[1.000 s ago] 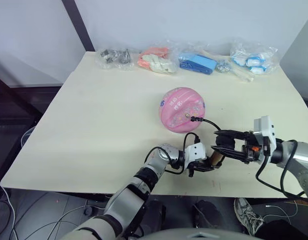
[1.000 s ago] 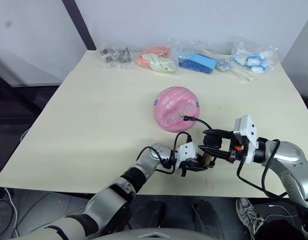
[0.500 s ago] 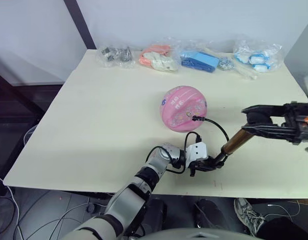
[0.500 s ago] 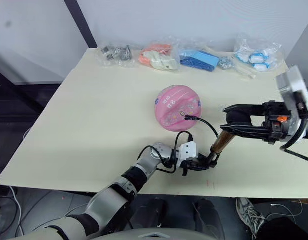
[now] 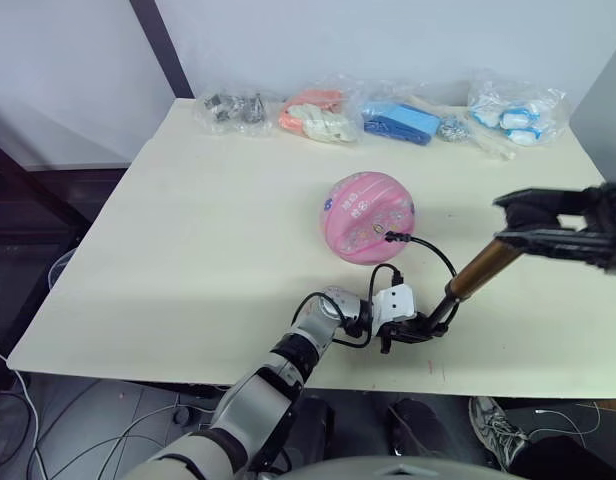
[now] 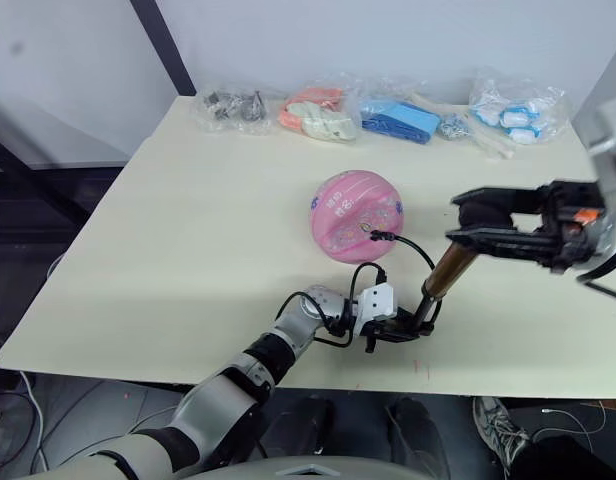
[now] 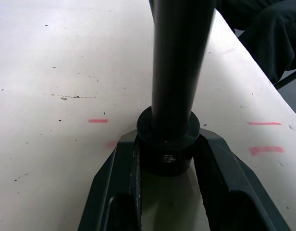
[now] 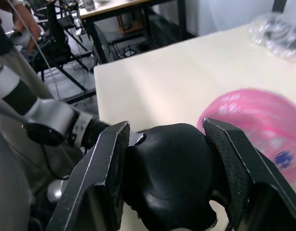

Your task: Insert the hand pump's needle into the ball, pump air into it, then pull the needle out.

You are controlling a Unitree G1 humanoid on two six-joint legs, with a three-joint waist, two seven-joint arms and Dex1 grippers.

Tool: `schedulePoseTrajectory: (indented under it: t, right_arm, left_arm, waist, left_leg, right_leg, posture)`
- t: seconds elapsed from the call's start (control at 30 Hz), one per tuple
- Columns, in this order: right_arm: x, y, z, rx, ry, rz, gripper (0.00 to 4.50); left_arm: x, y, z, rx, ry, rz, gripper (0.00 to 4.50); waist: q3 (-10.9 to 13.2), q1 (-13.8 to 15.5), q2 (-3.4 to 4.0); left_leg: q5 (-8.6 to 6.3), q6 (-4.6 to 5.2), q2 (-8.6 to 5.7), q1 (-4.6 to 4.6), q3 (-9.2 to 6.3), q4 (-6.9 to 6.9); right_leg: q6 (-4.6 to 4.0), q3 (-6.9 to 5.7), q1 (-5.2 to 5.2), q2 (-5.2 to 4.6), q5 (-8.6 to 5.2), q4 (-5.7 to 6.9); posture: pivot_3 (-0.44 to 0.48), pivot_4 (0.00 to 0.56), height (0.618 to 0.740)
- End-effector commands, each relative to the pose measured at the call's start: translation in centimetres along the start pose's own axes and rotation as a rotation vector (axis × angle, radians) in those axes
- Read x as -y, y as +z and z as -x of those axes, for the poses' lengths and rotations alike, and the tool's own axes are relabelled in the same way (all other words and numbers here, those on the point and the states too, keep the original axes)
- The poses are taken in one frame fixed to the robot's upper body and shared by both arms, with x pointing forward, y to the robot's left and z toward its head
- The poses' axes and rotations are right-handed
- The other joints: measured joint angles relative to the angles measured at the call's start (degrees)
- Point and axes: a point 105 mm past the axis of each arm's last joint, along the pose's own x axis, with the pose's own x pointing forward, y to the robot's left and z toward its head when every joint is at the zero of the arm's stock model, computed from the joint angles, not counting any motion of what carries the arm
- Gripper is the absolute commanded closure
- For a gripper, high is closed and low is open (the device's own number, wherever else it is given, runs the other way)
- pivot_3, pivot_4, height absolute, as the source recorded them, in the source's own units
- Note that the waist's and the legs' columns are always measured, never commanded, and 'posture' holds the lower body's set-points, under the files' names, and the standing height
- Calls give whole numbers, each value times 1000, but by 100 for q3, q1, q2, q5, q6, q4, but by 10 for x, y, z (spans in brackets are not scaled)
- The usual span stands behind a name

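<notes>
1. Pink rubber is what it all hangs on: the ball (image 5: 367, 217) sits free on the table (image 5: 188, 240), just beyond the left gripper (image 5: 420, 329) and off to the inner side of the right gripper (image 5: 523, 225). Nothing steadies it, so I'd guess a tug on the hose (image 5: 431, 252) could roll it away.

2. At the ball's near face the needle (image 5: 387, 238) looks seated, though the pin itself is too small to make out. A hard upstroke might drag the hose taut and pull it out early.

3. The left gripper's fingers (image 7: 220, 163) are clamped on the hand pump (image 5: 476, 274) at its black base cap, low near the table's front edge. If that hold slips, the base would likely lift or skid off the edge.

4. The right gripper's fingers (image 8: 109, 173) are closed around the black handle (image 8: 169, 178), raised well above and outward of the left gripper, with the gold barrel slanting between the two. Pushing down off-axis could, I think, jam the stroke or twist the base out of the other jaws.
</notes>
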Motion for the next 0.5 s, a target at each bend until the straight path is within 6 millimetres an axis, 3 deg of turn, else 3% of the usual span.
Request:
schedulePoseTrajectory:
  t: [0.03,0.5]
  right_arm:
    - [-4,-38,-16,-75,22,-55,2555]
    - [12,-120,-47,-122,-67,-58,2555]
  left_arm:
    - [10,-27,3,-87,-18,68,3444]
    - [8,-27,5,-93,-14,63,3444]
  waist:
    - [-7,-4,-9]
    - [-22,-16,-32]
  left_leg:
    - [0,0,0,1,-1,0]
    - [0,-1,2,15,-5,-1]
  right_leg:
    - [0,-1,1,1,0,0]
    - [1,-2,10,7,-1,0]
  posture:
    - [0,150,736]
    - [0,150,736]
